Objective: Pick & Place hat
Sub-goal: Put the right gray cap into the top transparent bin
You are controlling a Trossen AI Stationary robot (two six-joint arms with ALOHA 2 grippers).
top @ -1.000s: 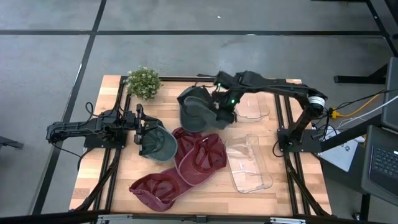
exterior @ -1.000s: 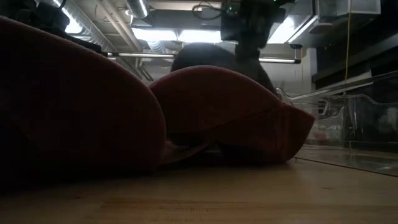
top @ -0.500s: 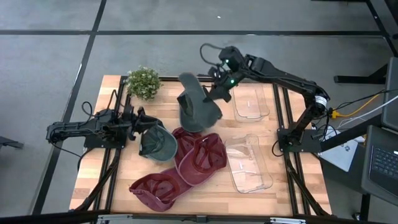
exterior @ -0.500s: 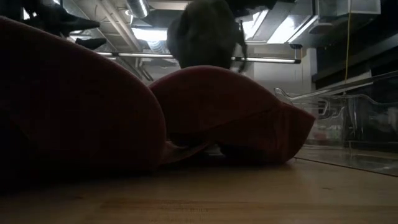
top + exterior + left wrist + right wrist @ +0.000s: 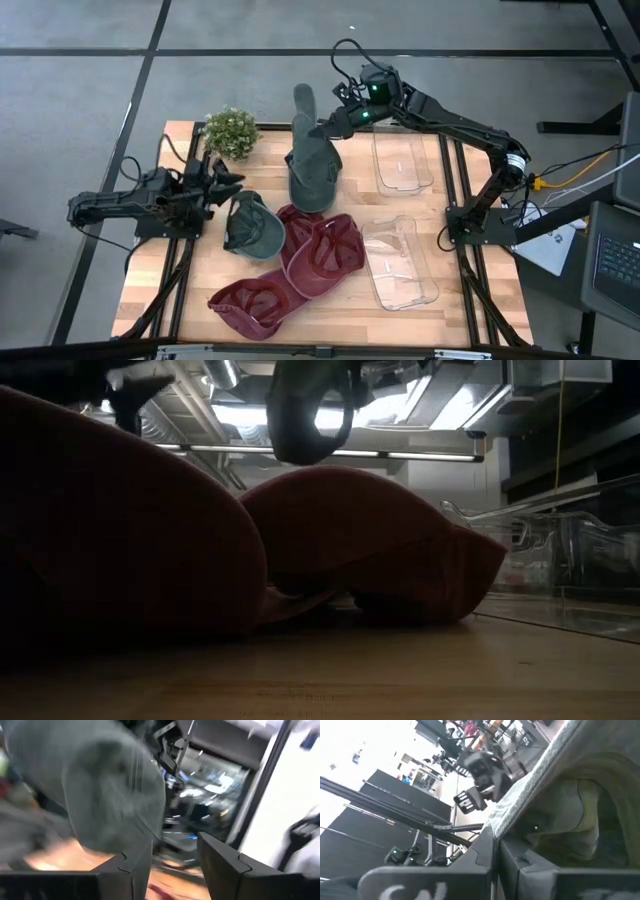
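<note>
A dark green hat [image 5: 316, 165] hangs in the air over the table's far middle, brim [image 5: 303, 100] pointing up, with my right gripper [image 5: 338, 122] shut on it. In the low view this hat [image 5: 305, 410] hangs above the maroon hats. A second green hat [image 5: 252, 228] lies on the table's left part, rim up. My left gripper [image 5: 226, 180] hovers just to its far left, open, with nothing between its fingers [image 5: 132, 870]. My right gripper pinches the dark green hat's rim edge [image 5: 507, 820] between its two fingers [image 5: 482, 852], on the side facing the table's right, near where brim meets crown. The fingers come about level from the table's right. The hat is lifted clear and hangs beside and below them.
Two maroon hats [image 5: 322, 250] [image 5: 252, 300] lie overlapping at the table's middle and near side. Two clear plastic trays [image 5: 403, 165] [image 5: 398, 262] stand on the right. A small potted plant [image 5: 232, 132] stands at the far left corner.
My right gripper has risen and gone toward the far edge while tipping from pointing down to about level; the dark green hat has come clear of the table and turned so that its brim points up. My left gripper has risen off the table and tipped upward.
</note>
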